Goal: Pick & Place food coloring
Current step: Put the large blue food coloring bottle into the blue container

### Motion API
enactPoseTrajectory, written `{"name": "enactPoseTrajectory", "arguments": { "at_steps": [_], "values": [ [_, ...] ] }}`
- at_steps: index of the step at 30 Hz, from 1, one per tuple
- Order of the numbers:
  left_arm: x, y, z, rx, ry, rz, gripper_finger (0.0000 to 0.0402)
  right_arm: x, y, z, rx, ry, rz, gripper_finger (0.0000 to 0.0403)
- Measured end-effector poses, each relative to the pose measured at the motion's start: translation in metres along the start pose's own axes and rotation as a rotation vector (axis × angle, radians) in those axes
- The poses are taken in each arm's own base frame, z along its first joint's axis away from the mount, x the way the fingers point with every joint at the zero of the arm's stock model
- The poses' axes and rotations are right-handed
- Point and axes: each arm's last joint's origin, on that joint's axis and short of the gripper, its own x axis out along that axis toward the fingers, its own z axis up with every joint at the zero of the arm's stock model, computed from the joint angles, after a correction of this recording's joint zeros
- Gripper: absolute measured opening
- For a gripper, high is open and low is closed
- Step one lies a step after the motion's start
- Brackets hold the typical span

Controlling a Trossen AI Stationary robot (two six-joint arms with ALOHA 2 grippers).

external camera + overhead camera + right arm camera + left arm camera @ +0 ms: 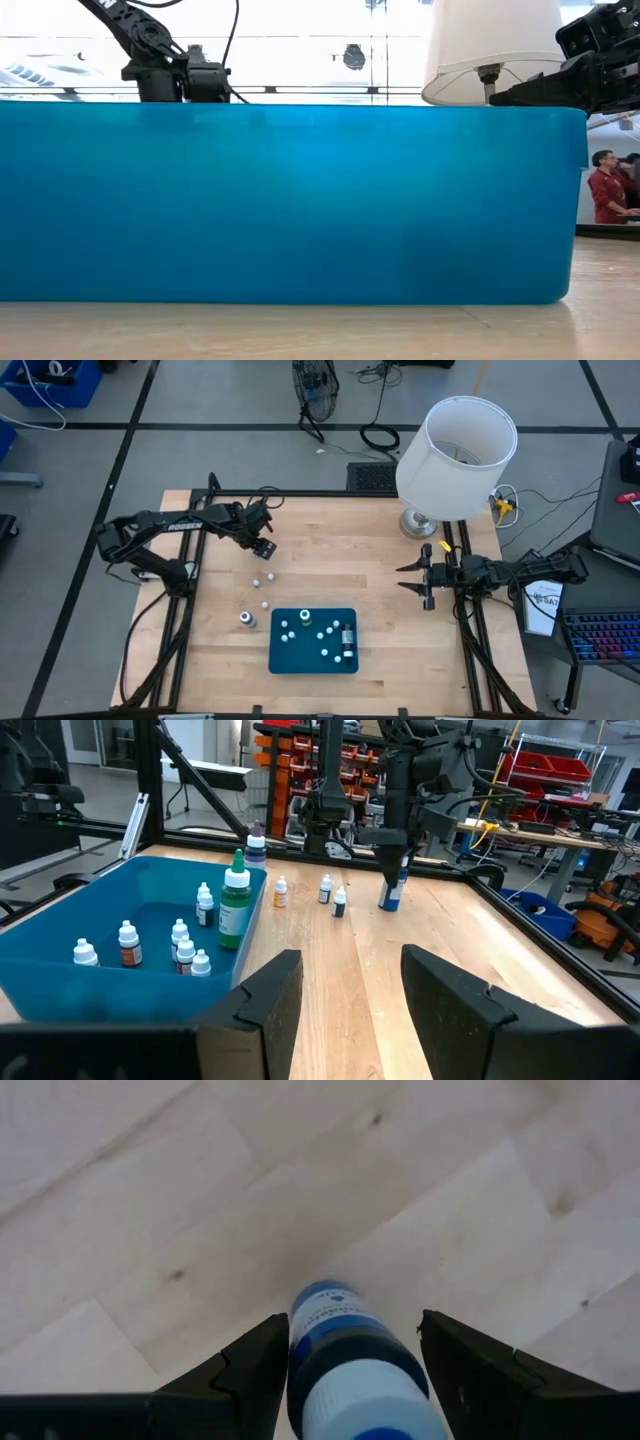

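My left gripper (263,547) hangs over the far left of the wooden table, pointing steeply down, part open around a dark-blue food coloring bottle (340,1340) with a pale cap. In the right wrist view that bottle (391,895) shows below the fingers. Several small bottles stand upright in the blue tray (285,660), among them a taller green one (236,910). More small bottles stand loose on the table between gripper and tray (256,582) (246,619). My right gripper (412,578) waits open and level at the right edge. My left gripper has the blue bottle's body (300,1355) between its two fingers, coming from above and pointing steeply down along the bottle. The cap end reaches far back between the fingers and the base sticks out below them. The bottle is upright; whether its base touches the table, I cannot tell.
A white lampshade on a metal foot (455,455) stands at the table's far right corner. The tray's blue wall (300,200) fills the low view. There is bare wood right of the loose bottles and between the tray and my right gripper.
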Motion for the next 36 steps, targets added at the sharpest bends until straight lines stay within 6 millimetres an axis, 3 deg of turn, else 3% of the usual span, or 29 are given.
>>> {"name": "enactPoseTrajectory", "arguments": {
  "at_steps": [10,15,20,26,32,36],
  "values": [
    [0.000,0.000,0.000,0.031,0.000,0.002,0.0221,0.000,0.000,0.000,0.000,0.000,0.000,0.0160],
    [0.000,0.000,0.000,0.082,0.001,0.002,0.0142,0.000,0.000,0.000,0.000,0.000,0.000,0.0161],
    [-0.007,-0.010,0.000,0.112,0.002,0.014,0.0135,0.000,0.000,0.000,0.000,0.000,0.000,0.0161],
    [-0.037,-0.048,-0.003,0.233,0.007,-0.019,0.0135,0.000,0.000,0.000,0.000,0.000,0.000,0.0160],
    [-0.090,-0.106,-0.014,0.375,-0.067,-0.141,0.0135,0.000,0.000,0.000,0.000,0.000,0.000,0.0162],
    [-0.123,-0.142,-0.032,0.474,-0.157,-0.221,0.0135,0.000,0.000,0.000,0.000,0.000,0.000,0.0160]
  ]
}}
